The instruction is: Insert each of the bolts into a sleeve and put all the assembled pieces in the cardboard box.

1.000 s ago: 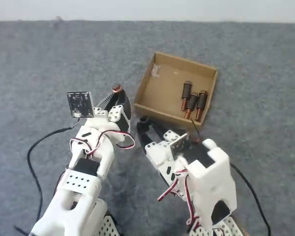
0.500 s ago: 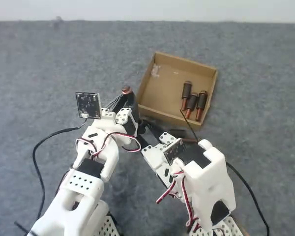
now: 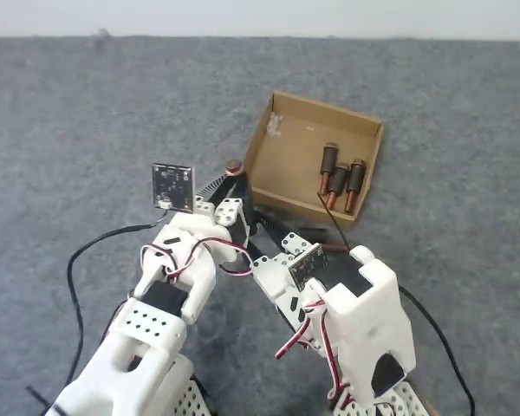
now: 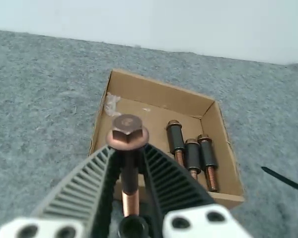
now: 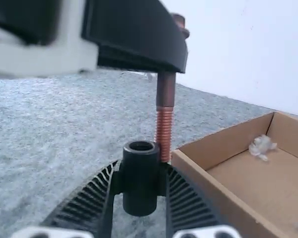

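**Bolt poised beside the sleeve's mouth**

Bolt first: the copper-coloured, flange-headed metal bolt (image 4: pixel 129 171) stands upright, head up. The ribbed black jaws of the left gripper (image 4: pixel 129 151) clamp it by its plain dark shank, just off the near corner of the open brown cardboard box (image 3: pixel 269 198). Its threaded end hangs free below the jaws.

The right gripper (image 5: pixel 139 171) is closed around the waist of a short black tubular sleeve (image 5: pixel 139 186), with the bore facing up. In the right wrist view the thread comes down just beside the sleeve's rim, not into the bore. Whether the two touch I cannot tell.

Three assembled pieces (image 3: pixel 340 184) lie side by side in the box, well apart from a small pale scrap (image 3: pixel 275 126). A grey carpet-like covering (image 3: pixel 95 113) lies under it all.

Both parts look rigid and dense for their bulk, with nothing to crush, so firm clamping should be safe. The smooth shank is probably slippery and could pivot between the jaws if the tip catches the rim. Holding it high under the head leaves the thread free, which seems the right place. The round sleeve may twist or tilt, so a hold across its middle, as here, suits it. The next move likely calls for a small sideways shift to centre the tip over the bore, then a straight descent.
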Available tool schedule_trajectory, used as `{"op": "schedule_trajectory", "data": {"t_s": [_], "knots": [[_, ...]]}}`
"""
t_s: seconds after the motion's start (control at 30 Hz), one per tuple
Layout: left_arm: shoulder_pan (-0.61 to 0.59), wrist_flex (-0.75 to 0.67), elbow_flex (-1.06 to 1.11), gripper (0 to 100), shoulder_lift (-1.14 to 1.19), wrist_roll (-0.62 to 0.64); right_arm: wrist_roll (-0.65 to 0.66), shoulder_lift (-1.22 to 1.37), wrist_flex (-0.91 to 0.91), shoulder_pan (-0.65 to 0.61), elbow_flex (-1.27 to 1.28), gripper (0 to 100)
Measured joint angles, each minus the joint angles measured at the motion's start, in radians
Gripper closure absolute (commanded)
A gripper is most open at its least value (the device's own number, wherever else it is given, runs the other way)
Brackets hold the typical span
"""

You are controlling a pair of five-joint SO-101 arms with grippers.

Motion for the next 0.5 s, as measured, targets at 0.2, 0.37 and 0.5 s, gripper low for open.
{"op": "schedule_trajectory", "data": {"t_s": [0.2,0.37,0.5], "knots": [[0.002,0.003,0.000,99,-0.002,0.000,0.000,0.000,0.000,0.000,0.000,99.3],[0.003,0.083,-0.002,99,-0.112,-0.011,0.000,0.000,0.017,0.000,0.000,99.3],[0.038,0.187,0.000,99,-0.239,-0.012,0.000,0.000,0.017,0.006,0.000,99.3]]}}
